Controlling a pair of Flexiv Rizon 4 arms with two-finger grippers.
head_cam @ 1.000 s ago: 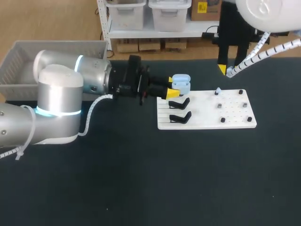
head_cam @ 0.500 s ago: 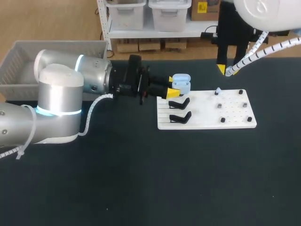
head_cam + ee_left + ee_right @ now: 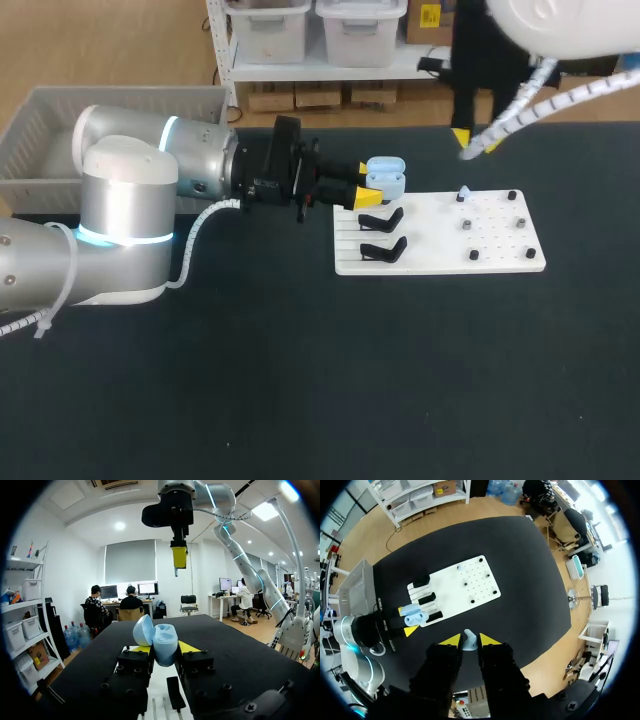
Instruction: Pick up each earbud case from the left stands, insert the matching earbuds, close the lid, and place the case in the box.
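Note:
My left gripper (image 3: 368,186) is shut on a light blue earbud case (image 3: 386,178) with its lid up, held over the back left corner of the white board (image 3: 430,240). In the left wrist view the case (image 3: 160,644) sits upright between the yellow fingertips (image 3: 188,647). Two black stands (image 3: 381,220) on the board's left side are bare. A light blue earbud (image 3: 463,192) sits on a peg at the board's back. High behind the board, my right gripper (image 3: 466,641) is shut on a light blue earbud (image 3: 469,642), far above the case (image 3: 414,613).
A grey basket (image 3: 60,110) stands at the table's back left, behind my left arm. Several small dark pegs (image 3: 467,226) dot the board's right half. Dark bare tabletop stretches in front of the board.
My right gripper has shifted a little to the left and back, above the table's far edge. The left arm and the case have not moved.

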